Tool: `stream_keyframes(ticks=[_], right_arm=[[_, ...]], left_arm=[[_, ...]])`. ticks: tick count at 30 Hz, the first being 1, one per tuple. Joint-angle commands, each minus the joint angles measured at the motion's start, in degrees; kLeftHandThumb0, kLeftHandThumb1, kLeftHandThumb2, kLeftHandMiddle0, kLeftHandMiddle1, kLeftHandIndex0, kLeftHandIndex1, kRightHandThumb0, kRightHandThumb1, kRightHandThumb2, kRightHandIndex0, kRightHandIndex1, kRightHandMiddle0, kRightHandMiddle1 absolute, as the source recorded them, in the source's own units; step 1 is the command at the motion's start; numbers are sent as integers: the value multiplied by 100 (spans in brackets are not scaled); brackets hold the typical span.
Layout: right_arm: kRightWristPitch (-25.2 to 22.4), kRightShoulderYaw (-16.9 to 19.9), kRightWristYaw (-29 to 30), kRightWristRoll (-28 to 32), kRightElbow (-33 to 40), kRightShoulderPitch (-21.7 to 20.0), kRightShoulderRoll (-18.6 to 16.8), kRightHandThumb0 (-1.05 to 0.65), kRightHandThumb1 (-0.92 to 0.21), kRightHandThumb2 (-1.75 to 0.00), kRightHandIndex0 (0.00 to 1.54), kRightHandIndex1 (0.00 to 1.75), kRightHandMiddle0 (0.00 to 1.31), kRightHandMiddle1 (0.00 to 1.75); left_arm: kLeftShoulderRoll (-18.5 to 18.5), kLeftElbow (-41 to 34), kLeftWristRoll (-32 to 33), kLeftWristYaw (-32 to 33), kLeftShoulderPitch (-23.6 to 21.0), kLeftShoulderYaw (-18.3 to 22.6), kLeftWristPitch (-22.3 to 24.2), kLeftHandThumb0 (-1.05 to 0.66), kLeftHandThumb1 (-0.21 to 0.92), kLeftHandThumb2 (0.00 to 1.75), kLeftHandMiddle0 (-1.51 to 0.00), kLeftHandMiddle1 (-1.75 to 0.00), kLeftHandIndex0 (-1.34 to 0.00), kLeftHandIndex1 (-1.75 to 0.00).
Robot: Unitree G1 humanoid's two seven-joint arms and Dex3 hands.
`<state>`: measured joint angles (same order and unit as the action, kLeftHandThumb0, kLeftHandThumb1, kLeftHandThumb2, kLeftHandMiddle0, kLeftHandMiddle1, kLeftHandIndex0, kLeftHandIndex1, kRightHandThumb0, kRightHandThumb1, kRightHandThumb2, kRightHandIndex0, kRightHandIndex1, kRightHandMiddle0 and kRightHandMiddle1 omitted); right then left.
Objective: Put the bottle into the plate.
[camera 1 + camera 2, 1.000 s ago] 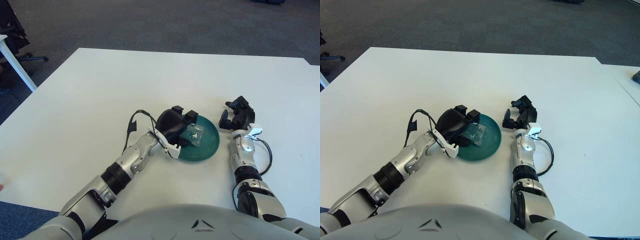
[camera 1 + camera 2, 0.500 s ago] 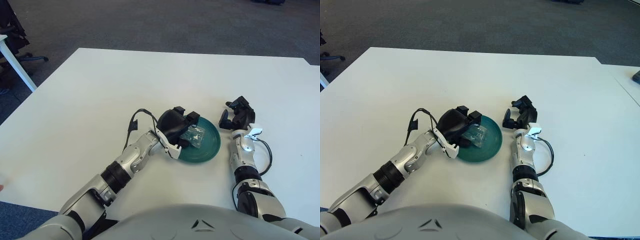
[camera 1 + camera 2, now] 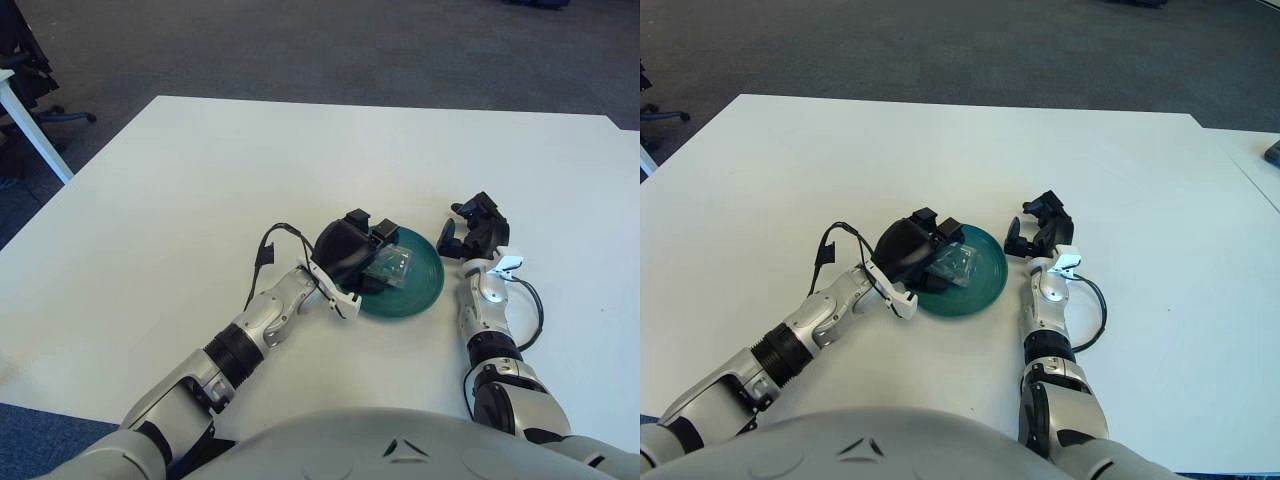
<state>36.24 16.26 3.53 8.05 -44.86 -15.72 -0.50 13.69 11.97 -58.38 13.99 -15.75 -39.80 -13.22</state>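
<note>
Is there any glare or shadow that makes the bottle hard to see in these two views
Left eye view: the clear bottle blends into the teal plate, half hidden by the left hand. Right eye view: same, soft even light, no harsh glare, faint shadow under the plate.

On the white desk (image 3: 200, 180), the left hand (image 3: 345, 255) is letting go of a clear bottle (image 3: 388, 268) on the green plate (image 3: 420, 290). The right hand (image 3: 470, 230) shows just beside the plate's right edge.

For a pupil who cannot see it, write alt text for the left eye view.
The left robot hand is letting go of a clear plastic bottle on a dark green plate on a white table. The right robot hand shows just right of the plate, fingers spread and holding nothing.
</note>
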Motion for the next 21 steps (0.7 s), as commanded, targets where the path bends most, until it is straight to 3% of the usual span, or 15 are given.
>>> stream_keyframes(ticks=[1,6,12,17,21], right_arm=[[-77,-12,23,87,-446,649,-372,0,13,-173,97,150,80,175],[-114,-4,-4,114,-426,651,-370,0,14,-174,97,149,81,175],[-117,-2,17,90,-423,653,-343,0,15,-175,98,149,81,175],[-129,-17,71,39,-415,645,-326,0,15,-175,98,149,81,175],[-159,-33,122,-12,-389,639,-305,0,15,-175,99,148,81,175]], left_arm=[[152,5,37,83,57,53,-118,-104,92,89,-8,-11,0,-17],[196,111,-13,346,8,68,-268,-105,92,94,-4,-4,0,-7],[197,231,88,564,-7,132,-442,-105,92,100,-5,-2,0,-9],[165,225,293,652,67,275,-536,-105,92,103,-12,-3,0,-23],[90,197,423,762,155,374,-543,-105,92,101,-22,-5,0,-47]])
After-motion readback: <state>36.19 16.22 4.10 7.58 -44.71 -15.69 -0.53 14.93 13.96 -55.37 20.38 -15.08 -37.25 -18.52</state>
